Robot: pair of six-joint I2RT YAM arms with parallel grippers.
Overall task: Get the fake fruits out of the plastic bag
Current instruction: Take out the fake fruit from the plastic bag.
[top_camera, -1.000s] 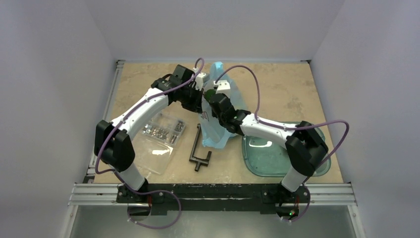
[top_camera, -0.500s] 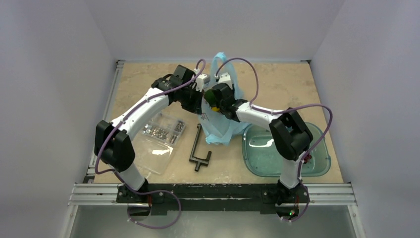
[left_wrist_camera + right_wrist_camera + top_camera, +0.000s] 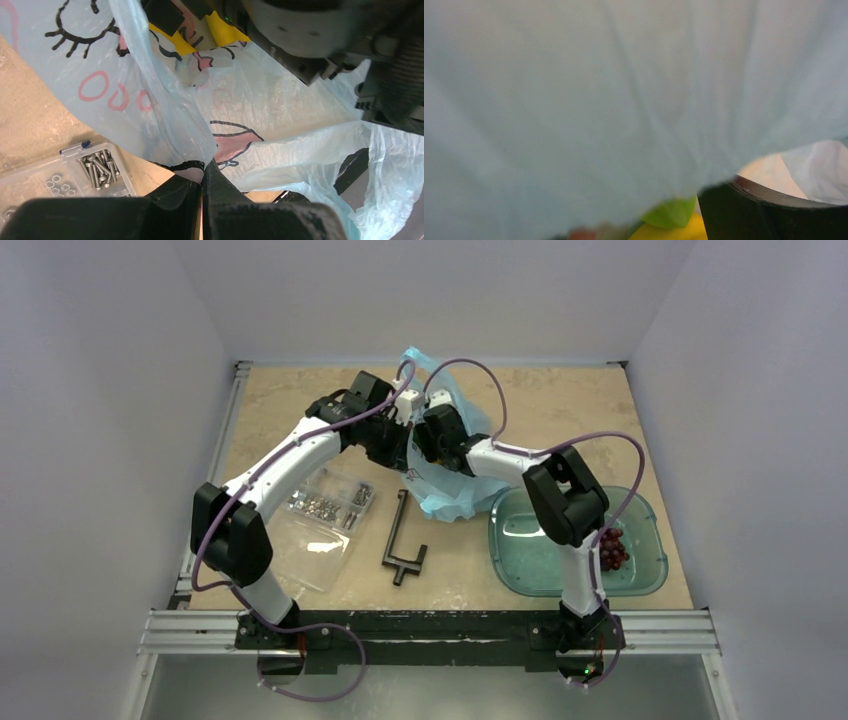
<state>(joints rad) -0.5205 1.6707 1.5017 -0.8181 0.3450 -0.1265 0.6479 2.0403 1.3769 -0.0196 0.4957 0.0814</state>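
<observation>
The plastic bag (image 3: 452,495) sits mid-bench (image 3: 565,420), nearer the far edge. The left jaws are pressed together, pinching a fold of the bag. The right jaws are partly covered by the bag, but they are opening. A green fruit (image 3: 671,212) and a yellow fruit (image 3: 676,233) peek out under the blue plastic. The grapes (image 3: 611,548) lie in the green tray (image 3: 528,552) at the near right corner.

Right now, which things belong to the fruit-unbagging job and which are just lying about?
Job: plastic bag, grape bunch in the teal tray, green fruit.
Lying about: box of screws, black T-shaped tool.
</observation>
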